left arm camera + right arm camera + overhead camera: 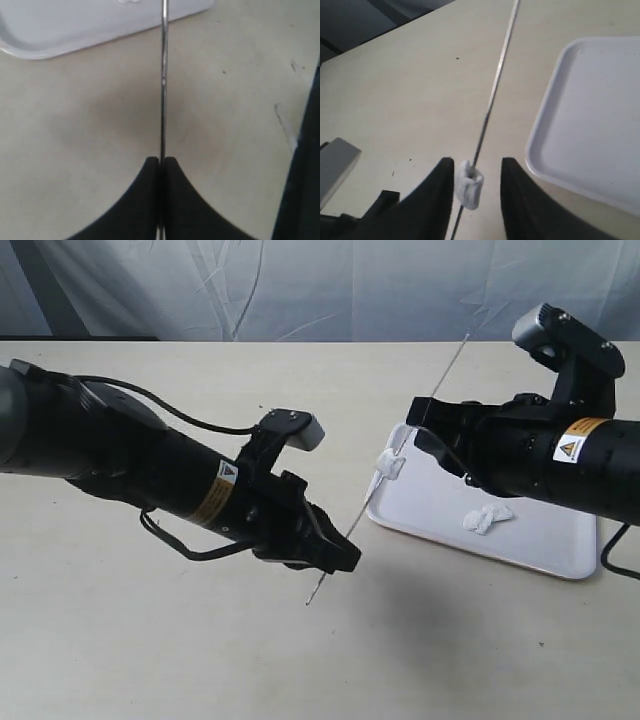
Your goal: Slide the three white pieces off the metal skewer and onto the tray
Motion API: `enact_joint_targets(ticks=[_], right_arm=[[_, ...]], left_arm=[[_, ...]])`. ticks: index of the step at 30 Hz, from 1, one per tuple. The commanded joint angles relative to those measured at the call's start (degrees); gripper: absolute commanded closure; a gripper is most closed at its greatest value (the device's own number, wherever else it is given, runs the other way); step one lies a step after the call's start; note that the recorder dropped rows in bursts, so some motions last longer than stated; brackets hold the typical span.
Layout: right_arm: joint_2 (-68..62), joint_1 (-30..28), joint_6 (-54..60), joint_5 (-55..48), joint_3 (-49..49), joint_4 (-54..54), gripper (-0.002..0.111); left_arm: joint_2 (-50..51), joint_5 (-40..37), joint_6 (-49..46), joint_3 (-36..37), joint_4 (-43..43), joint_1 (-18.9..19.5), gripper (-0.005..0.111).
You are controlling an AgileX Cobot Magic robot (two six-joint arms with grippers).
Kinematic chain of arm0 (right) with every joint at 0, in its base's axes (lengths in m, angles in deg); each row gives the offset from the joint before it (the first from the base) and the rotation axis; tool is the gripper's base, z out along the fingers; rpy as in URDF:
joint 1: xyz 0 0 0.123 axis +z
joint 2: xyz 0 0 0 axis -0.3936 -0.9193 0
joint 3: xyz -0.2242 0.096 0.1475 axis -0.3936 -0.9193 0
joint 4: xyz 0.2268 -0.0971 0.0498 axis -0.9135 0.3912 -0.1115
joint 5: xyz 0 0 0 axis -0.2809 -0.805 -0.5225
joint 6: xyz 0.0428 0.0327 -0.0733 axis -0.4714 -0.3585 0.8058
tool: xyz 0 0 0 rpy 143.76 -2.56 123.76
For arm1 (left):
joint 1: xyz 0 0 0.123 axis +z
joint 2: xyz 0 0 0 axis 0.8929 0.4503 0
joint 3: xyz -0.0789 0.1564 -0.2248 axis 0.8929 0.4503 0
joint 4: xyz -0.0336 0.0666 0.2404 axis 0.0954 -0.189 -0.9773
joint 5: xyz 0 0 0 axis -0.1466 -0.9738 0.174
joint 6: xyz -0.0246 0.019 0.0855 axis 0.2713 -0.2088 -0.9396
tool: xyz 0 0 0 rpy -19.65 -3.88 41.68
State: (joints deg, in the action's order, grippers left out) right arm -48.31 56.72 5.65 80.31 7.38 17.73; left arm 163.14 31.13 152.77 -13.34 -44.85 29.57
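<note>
Left gripper (340, 552): clamped on metal skewer (430, 398) near its low end | Right gripper (477, 165): jaws apart, just short of white piece (468, 187) threaded on the rod, near tray (560, 540) corner | Handling: piece likely soft and light; pinch its sides gently; rod thin, slippery.
</note>
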Motion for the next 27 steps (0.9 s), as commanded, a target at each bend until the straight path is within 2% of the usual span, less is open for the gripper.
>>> enact_joint_targets(ticks=[1,3,9,17,27], right_arm=[[4.1,1.3,0.0,-3.3,0.3,0.6,0.06],[5.6,1.3,0.0,-4.6,0.3,0.5,0.056],[9.4,1.3,-0.1,-7.2,0.3,0.5,0.064],[10.7,1.3,-0.1,-6.9,0.3,0.0,0.065],[10.7,1.9,-0.1,-4.8,0.3,-2.1,0.065]], left_arm=[[0.3,4.8,-0.2,0.0,2.3,0.2,0.107],[0.3,6.6,-0.2,-1.0,3.1,0.9,0.107],[0.3,18.3,0.3,-3.8,8.3,3.3,0.107],[0.4,22.5,1.0,-4.1,8.5,3.4,0.107],[0.4,23.2,2.1,-4.1,8.0,3.2,0.107]])
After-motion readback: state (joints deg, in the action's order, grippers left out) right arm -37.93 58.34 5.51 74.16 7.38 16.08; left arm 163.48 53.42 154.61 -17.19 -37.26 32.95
